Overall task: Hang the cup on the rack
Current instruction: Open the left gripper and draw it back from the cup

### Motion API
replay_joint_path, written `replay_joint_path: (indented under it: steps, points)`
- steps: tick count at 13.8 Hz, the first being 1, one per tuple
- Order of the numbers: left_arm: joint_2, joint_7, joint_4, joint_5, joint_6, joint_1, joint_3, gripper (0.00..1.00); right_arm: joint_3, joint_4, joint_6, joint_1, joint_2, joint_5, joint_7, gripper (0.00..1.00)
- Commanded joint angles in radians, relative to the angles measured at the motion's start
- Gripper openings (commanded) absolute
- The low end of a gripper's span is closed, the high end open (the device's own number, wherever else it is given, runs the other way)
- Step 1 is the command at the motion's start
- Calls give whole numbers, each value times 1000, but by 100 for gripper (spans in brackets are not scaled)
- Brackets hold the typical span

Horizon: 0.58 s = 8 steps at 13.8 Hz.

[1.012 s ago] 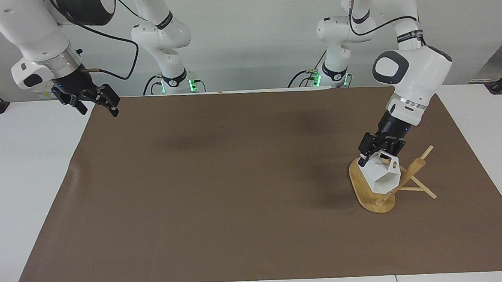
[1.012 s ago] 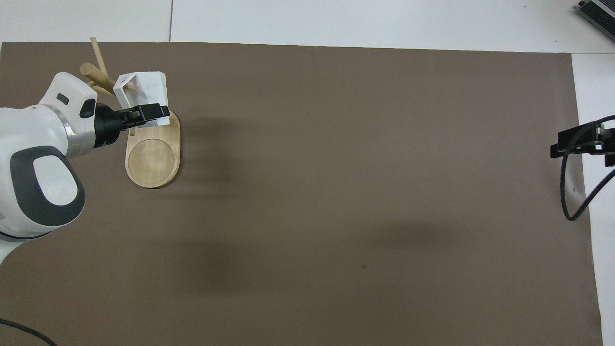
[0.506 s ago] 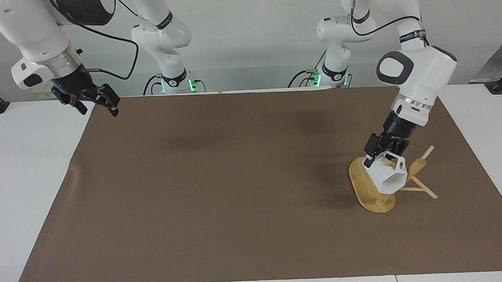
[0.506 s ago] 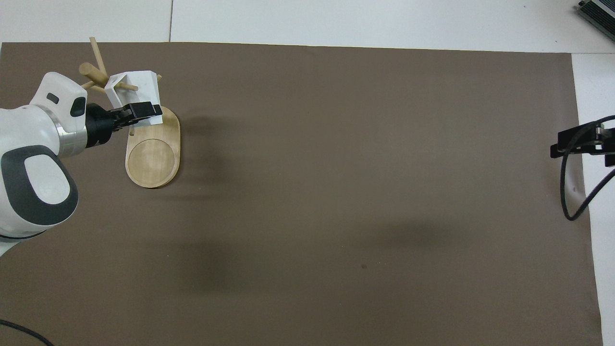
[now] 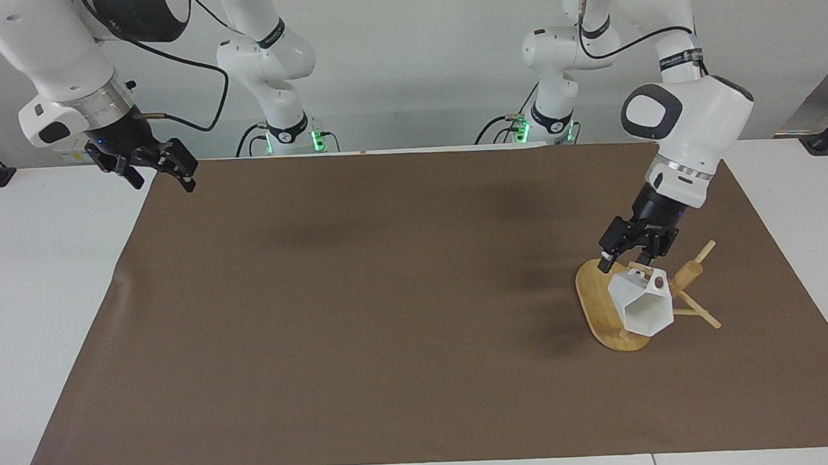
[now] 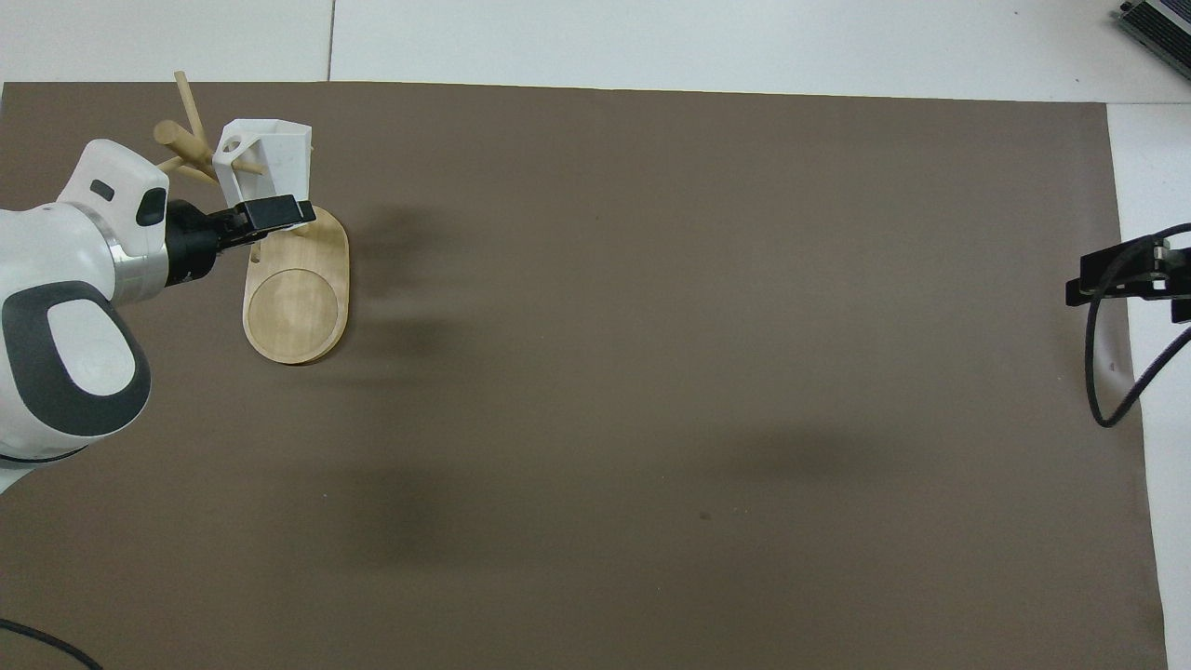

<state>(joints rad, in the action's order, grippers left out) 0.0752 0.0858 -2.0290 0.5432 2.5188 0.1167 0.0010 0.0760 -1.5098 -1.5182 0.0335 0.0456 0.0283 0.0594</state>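
**Cup on a peg, left gripper just above it**

The cup [image 5: 643, 304] hangs by its handle hole on a peg of the rack [image 5: 606, 307], in the lower right of the facing view; its axis lies tilted, the hexagonal mouth turned away from the robots and downward. The left gripper [image 5: 626, 255] sits just above the cup's handle, fingers apart and clear of it. The rack stands on the brown mat [image 5: 389, 297] covering the table [image 5: 42, 294], with wide bare mat toward the right arm's end. The right gripper [image 5: 159, 168] waits, open, at the upper left.

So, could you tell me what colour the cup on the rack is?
White; the cup on the bamboo rack shows best in the facing view.
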Motion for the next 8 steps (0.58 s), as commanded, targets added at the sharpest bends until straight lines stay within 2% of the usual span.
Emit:
replay_joint_path:
  steps: [1, 4, 8]
  points:
    - [-8, -15, 42, -86, -89, -20, -3, 100, -2, -27, -8, 9, -23, 16, -24, 100]
    - [-23, -17, 102, -219, -237, -22, 19, 100, -2, -26, -8, 9, -23, 16, -24, 100]
    - [-95, -12, 168, -477, -463, -6, 11, 100, -2, -26, -8, 11, -23, 16, -24, 100]
